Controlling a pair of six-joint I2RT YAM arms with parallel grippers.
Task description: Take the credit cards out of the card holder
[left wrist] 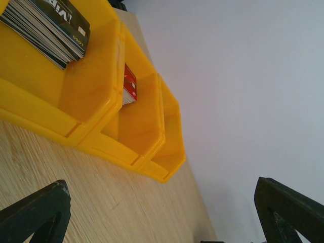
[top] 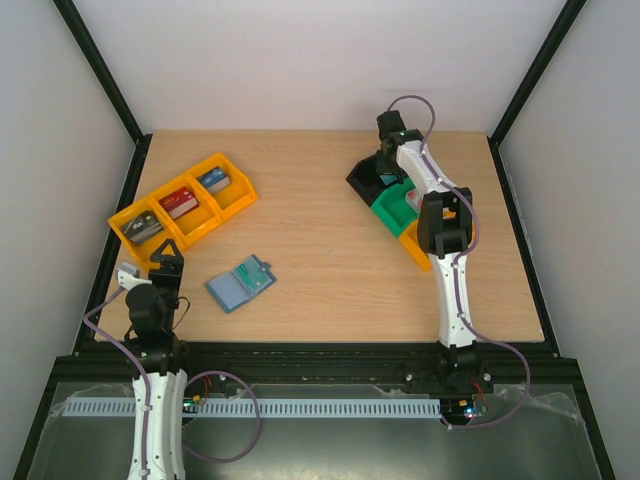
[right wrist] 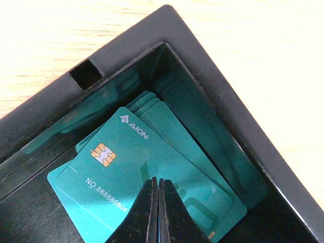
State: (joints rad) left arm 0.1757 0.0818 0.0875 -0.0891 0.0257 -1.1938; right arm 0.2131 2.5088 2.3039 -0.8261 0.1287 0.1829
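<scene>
The right tool [right wrist: 157, 183] has its two fingers pressed together with no gap. The tips are down inside the black tray [right wrist: 212, 96], right over the top green card [right wrist: 116, 167]. I cannot tell if they touch that card or hold it.

The left tool [left wrist: 161, 182] has its fingers wide apart and holds nothing. It sits well above the table [top: 330, 270], near the yellow trays [top: 232, 203].

The card holder [top: 240, 283] lies open and flat on the table, just beside the left tool and well apart from the right tool. There is one card holder. One half looks blue and the other half looks more green. A green card is in the greener half.

The green cards [right wrist: 167, 126] lie in a loose pile in the black tray, spread out a little like a fan. I can count at least four, but the real number is hard to tell.

There are three yellow trays in a row on the left side. One has a dark stack of cards [left wrist: 48, 28], one has a red stack [left wrist: 129, 85], and one has a blue stack [top: 213, 181].

There are three trays on the right side too: one black, one green [top: 392, 210] and one yellow [top: 415, 245]. They touch each other in a line.
</scene>
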